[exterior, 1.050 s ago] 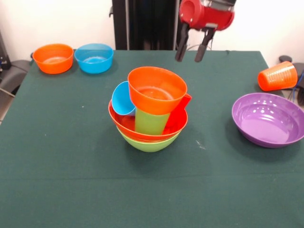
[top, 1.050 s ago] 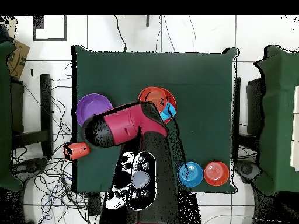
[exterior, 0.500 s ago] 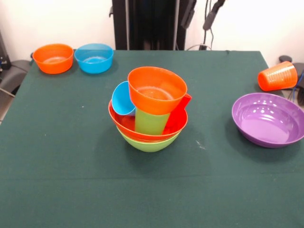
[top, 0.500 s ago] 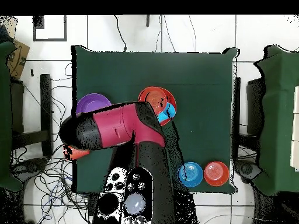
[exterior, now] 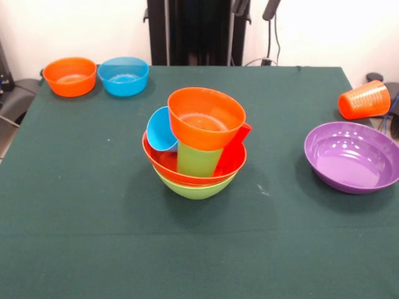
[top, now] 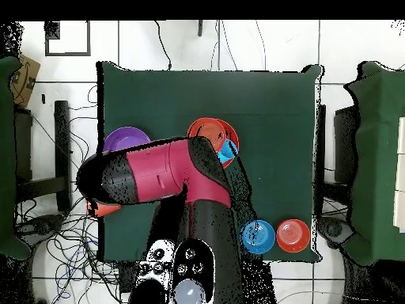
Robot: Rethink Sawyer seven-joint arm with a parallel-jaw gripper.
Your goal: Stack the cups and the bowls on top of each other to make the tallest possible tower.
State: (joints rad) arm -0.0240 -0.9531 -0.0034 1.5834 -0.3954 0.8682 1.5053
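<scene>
The tower stands mid-table on a large lime green bowl holding an orange-red bowl. Inside it, a light blue cup and a red cup lean beside an upright lime green cup, which carries a small orange bowl. An orange cup lies on its side at the right edge, behind the purple bowl. Only the tips of my gripper show at the top edge, open and empty, far above the tower. In the overhead view my arm hides part of the tower.
A small orange bowl and a small blue bowl sit side by side at the table's far left corner. From above they appear as the blue bowl and the orange bowl. The purple bowl and orange cup peek out by the arm.
My gripper has risen from well above the table to the top edge of the front view. Overhead, the arm has swung left. The cups and bowls have not moved.
</scene>
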